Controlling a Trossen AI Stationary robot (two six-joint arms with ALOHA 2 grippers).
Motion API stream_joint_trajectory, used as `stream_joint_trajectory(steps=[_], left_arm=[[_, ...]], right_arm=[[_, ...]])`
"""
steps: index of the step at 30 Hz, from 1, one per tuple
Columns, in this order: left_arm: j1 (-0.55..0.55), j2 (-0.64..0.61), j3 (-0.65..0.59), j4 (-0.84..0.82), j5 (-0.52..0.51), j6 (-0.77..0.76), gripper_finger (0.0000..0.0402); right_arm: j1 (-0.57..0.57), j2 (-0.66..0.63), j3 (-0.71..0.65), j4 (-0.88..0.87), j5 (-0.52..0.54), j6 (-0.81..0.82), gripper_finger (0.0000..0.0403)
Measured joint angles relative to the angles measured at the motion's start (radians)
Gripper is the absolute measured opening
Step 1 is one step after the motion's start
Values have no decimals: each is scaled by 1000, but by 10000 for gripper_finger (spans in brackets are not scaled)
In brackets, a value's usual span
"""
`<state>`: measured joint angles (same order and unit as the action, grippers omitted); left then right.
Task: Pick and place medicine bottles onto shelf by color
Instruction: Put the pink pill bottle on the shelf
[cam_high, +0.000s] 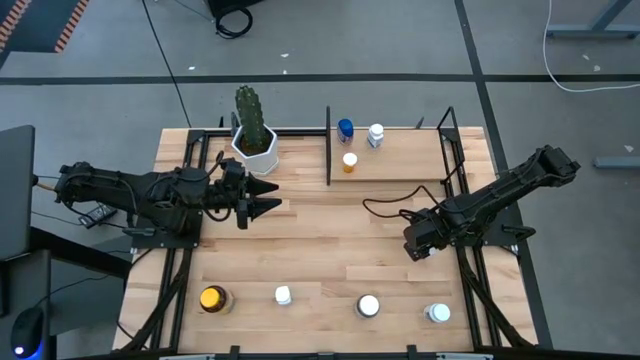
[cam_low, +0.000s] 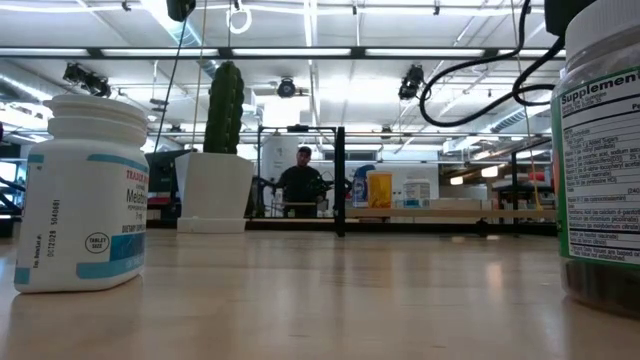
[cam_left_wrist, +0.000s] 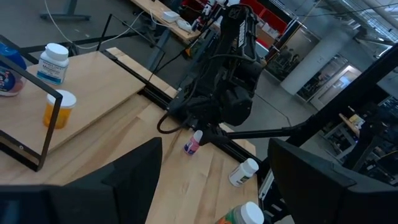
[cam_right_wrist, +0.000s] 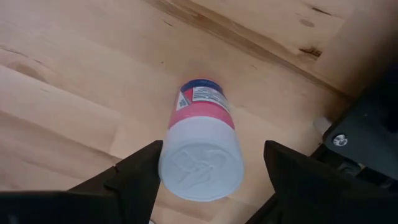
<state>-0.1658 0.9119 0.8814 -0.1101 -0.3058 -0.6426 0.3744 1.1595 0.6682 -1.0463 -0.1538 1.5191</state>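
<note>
We start with the right claw (cam_right_wrist: 208, 180), which hangs directly over the pink bottle (cam_right_wrist: 202, 140). Its fingers are spread wide to either side of the white cap, not yet touching it. The bottle stands upright on the desk (cam_high: 330, 250), near the right rail. For a clean pick, we judge the claw should descend straight, centre the bottle, then close below the cap. Farther off, the left claw (cam_high: 262, 197) waits with fingers apart near the cactus pot (cam_high: 255, 150). Beyond lies the shelf (cam_high: 400, 160), which already carries three bottles.
</note>
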Motion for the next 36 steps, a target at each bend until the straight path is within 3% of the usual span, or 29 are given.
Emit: stream_joint_trajectory(steps=[8,18,25,31,36], left_arm=[[0,0,0,0,0,0,297],[0,0,0,0,0,0,297],[0,0,0,0,0,0,297],[0,0,0,0,0,0,297],[0,0,0,-1,0,1,297]], right_arm=[[0,0,0,2,3,4,258],[0,0,12,3,-4,-4,186],[-11,0,43,0,-12,-18,194],[-106,0,106,1,18,-127,188],[-256,39,204,-7,63,-351,188]])
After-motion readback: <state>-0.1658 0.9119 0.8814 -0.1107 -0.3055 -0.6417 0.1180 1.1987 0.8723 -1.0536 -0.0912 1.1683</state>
